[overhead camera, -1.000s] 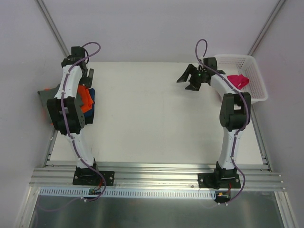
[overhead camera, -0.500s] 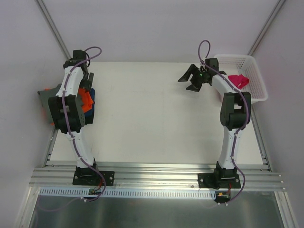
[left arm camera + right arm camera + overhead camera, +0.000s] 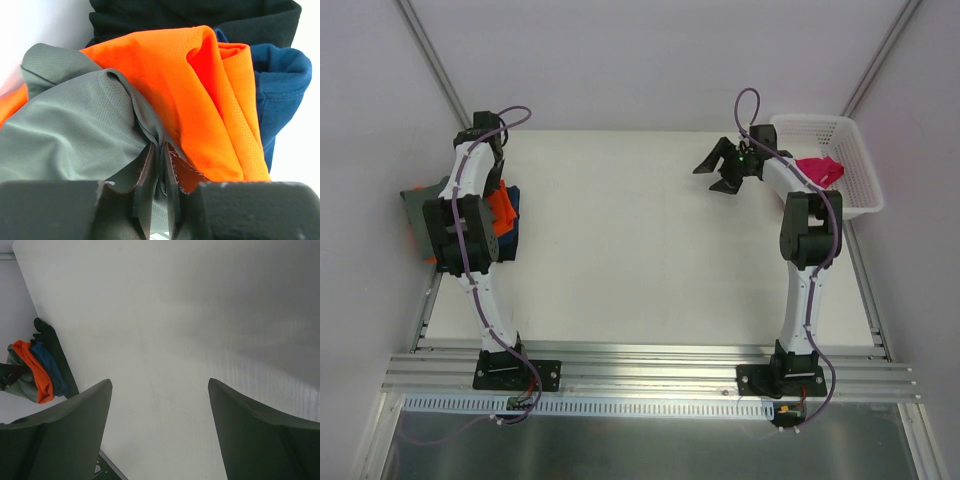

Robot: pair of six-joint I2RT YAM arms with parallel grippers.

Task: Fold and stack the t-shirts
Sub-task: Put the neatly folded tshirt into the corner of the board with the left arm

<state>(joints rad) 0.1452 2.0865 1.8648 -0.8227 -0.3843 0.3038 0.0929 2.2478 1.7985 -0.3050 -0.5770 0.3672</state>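
Note:
A pile of t-shirts lies at the table's left edge: a grey one [image 3: 75, 125] on top, an orange one [image 3: 200, 95] beside it, a navy one [image 3: 280, 85] and a black one [image 3: 200, 15] behind. My left gripper [image 3: 159, 152] is shut on a raised fold of the grey shirt. In the top view the pile's orange [image 3: 502, 212] and grey [image 3: 420, 202] cloth shows beside the left arm, which hides its fingers. A magenta t-shirt [image 3: 817, 170] lies in the white basket [image 3: 850, 135]. My right gripper [image 3: 718, 172] hangs open over bare table, holding nothing.
The basket stands at the table's far right corner, just right of the right arm's wrist. In the right wrist view the shirt pile [image 3: 37, 372] lies far off at the left edge. Metal rails run along the table's near edge [image 3: 650, 365].
My left jaws have closed on the grey shirt's fold, and the left wrist has moved slightly lower. The right gripper has barely moved.

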